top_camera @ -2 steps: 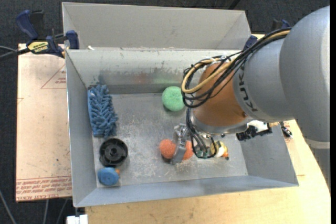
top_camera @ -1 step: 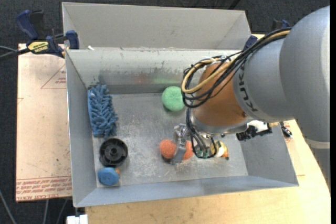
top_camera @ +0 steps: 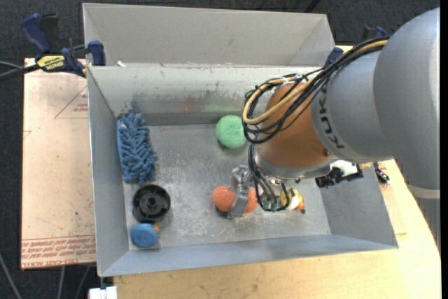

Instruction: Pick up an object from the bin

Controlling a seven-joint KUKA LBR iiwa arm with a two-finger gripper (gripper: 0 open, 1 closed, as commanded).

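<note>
My gripper (top_camera: pixel 244 199) is low over the bin floor, right of centre near the front, under the orange wrist cover. An orange ball (top_camera: pixel 222 197) lies right against its left side; whether it touches is unclear. A small orange and yellow thing (top_camera: pixel 298 203) peeks out on the gripper's right, partly hidden by the cables. A green ball (top_camera: pixel 230 131) rests further back, near the rear wall.
Along the left wall lies a blue knobbly piece (top_camera: pixel 136 147). In front of it sit a black round cap-like thing (top_camera: pixel 151 201) and a blue disc (top_camera: pixel 145 235) in the front left corner. The arm covers the bin's right part.
</note>
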